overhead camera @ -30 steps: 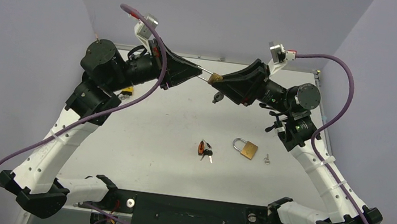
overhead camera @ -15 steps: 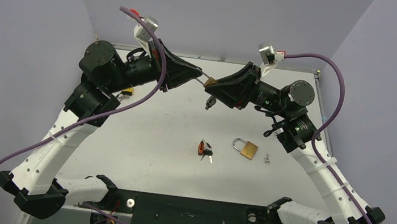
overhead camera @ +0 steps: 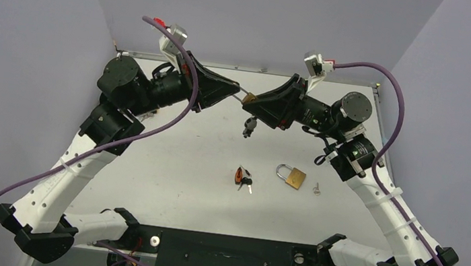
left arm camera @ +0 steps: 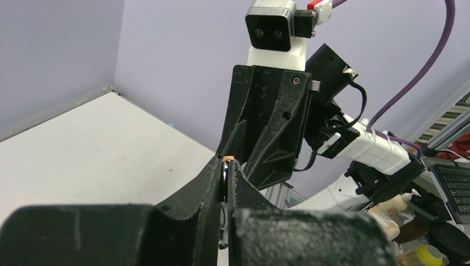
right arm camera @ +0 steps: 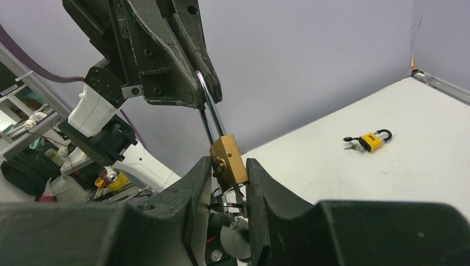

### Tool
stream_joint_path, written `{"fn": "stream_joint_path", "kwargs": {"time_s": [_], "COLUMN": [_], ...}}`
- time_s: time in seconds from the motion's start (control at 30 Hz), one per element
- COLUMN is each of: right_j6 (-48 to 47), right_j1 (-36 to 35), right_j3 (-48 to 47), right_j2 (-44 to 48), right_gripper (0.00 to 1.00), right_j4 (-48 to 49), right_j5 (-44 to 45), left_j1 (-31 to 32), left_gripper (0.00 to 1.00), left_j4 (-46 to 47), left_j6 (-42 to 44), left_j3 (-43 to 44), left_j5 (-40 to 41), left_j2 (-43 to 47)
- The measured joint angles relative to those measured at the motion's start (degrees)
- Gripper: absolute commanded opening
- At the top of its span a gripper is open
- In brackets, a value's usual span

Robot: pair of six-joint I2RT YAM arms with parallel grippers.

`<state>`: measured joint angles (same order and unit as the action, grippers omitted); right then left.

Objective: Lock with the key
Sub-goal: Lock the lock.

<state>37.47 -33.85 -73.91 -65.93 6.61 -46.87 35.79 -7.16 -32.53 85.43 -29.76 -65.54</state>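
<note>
A brass padlock with a long silver shackle is held in the air between both grippers, above the back of the table. My right gripper (overhead camera: 251,102) is shut on the brass body (right arm camera: 228,160). My left gripper (overhead camera: 232,90) is shut on the shackle (right arm camera: 211,112), seen edge-on between the fingers in the left wrist view (left arm camera: 224,180). A key ring (right arm camera: 228,209) with keys hangs from the bottom of the body; the keys (overhead camera: 249,126) dangle below it. Whether a key is in the keyhole is hidden.
On the table (overhead camera: 181,167) lie a second brass padlock (overhead camera: 292,176), a black-and-orange key bunch (overhead camera: 242,176) and a small silver key (overhead camera: 316,190). A yellow padlock with keys (right arm camera: 370,139) lies at the far left, near the left arm.
The right gripper has shifted left and tilted with the padlock body, so the hanging keys swung lower and to the left. The left arm has shifted slightly and still grips the shackle.
</note>
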Motion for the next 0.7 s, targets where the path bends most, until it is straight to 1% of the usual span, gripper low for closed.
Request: {"fn": "stream_joint_path", "kwargs": {"time_s": [0.7], "right_j6": [1.4], "right_j1": [0.2], "right_j3": [-6.1], "right_j2": [-2.7], "right_gripper": [0.00], "right_j4": [-0.5], "right_j5": [-1.7], "left_j1": [6.8], "left_gripper": [0.00], "left_j4": [6.2], "left_j6": [3.0], "left_j3": [-2.2], "left_j5": [12.0], "left_j2": [1.0]}}
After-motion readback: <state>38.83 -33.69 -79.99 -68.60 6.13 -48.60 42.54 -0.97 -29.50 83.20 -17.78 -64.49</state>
